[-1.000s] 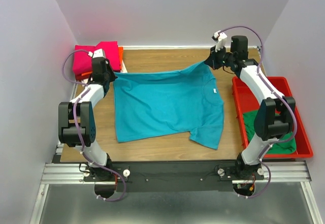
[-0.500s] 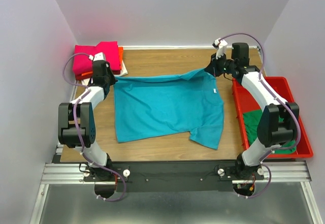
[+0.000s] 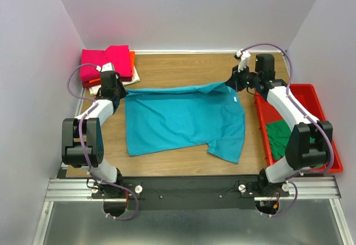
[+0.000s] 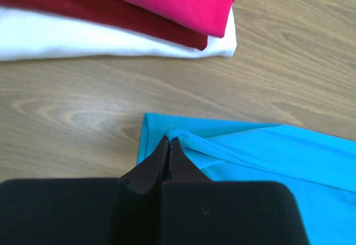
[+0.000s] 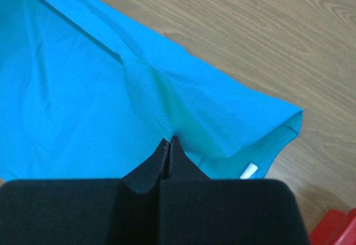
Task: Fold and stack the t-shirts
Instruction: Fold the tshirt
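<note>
- The left gripper (image 4: 168, 140) is shut, its tips pinching the far left corner of the teal shirt (image 4: 267, 156), where the cloth bunches into a small ridge.
- The right gripper (image 5: 169, 140) is also shut, nipping a raised fold of the same shirt beside the neck opening.
- In the top view, the left gripper (image 3: 123, 93) points inward to the right. Its forearm runs along the table's (image 3: 183, 67) left edge, with the elbow bent back near the base.
- The right gripper (image 3: 230, 84) points inward to the left. Its arm rises over the tray (image 3: 311, 96) and reaches to the far side.
- The teal shirt (image 3: 183, 120) lies mid-table with its long axis left to right. The neck and white label (image 3: 235, 100) face the tray, the hem is at the left, and one sleeve lies at the near right.
- Its far edge is pulled taut between the grippers and doubled over in a narrow strip.
- A folded stack (image 3: 105, 64), magenta on top, sits at the far left corner, just beyond the left gripper.
- A green shirt (image 3: 281, 134) lies crumpled in the tray.
</note>
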### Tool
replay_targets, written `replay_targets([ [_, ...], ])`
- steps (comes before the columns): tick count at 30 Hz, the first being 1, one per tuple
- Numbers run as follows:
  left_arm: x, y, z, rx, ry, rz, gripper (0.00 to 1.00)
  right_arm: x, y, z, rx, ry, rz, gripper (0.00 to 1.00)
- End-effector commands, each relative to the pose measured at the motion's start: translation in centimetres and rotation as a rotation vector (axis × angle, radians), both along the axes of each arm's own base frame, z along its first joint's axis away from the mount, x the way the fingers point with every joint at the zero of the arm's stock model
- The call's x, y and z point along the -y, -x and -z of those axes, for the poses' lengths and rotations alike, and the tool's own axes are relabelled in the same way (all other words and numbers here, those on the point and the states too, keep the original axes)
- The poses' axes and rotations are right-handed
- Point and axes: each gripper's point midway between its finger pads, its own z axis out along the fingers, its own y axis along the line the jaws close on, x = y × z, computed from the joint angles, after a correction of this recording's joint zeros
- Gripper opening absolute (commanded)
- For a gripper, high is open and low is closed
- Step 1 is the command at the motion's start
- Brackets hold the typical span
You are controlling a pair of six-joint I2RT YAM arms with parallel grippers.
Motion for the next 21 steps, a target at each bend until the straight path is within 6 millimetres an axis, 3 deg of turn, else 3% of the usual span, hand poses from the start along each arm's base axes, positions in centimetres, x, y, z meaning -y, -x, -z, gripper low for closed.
replay_targets([
  [1, -0.2, 1.2, 0.6, -0.029, 0.016, -0.017, 0.0, 0.0, 1.3, -0.5, 0.027, 0.002, -0.021, 0.01],
  [10, 1.2, 3.3, 3.1, -0.114, 0.057, 0.021, 0.0, 0.1, 3.5, 1.6, -0.024, 0.008, -0.037, 0.01],
  [11, 1.8, 3.9, 2.4, -0.102, 0.076, 0.047, 0.05, 0.3, 4.1, 2.4, -0.045, 0.019, -0.036, 0.01],
  [12, 1.9, 4.1, 1.8, -0.088, 0.082, 0.047, 0.24, 0.5, 4.4, 2.7, -0.053, 0.029, -0.035, 0.01],
  [13, 2.0, 4.5, 1.1, -0.071, 0.089, 0.051, 0.35, 0.7, 4.7, 2.6, -0.04, 0.048, -0.042, 0.01],
  [15, 2.3, 5.3, -2.3, 0.011, 0.094, 0.066, 0.53, 1.2, 5.9, 3.6, -0.06, 0.095, -0.061, 0.09],
  [17, 2.4, 6.4, -5.9, 0.101, 0.082, 0.081, 0.58, 1.7, 6.6, 3.7, -0.058, 0.126, -0.063, 0.21],
  [18, 2.5, 6.8, -7.1, 0.138, 0.078, 0.09, 0.59, 2.1, 7.0, 4.1, -0.074, 0.149, -0.059, 0.41],
  [21, 2.4, 7.8, -11.2, 0.263, 0.041, 0.114, 0.59, 2.5, 6.9, 4.1, -0.066, 0.18, -0.062, 0.58],
])
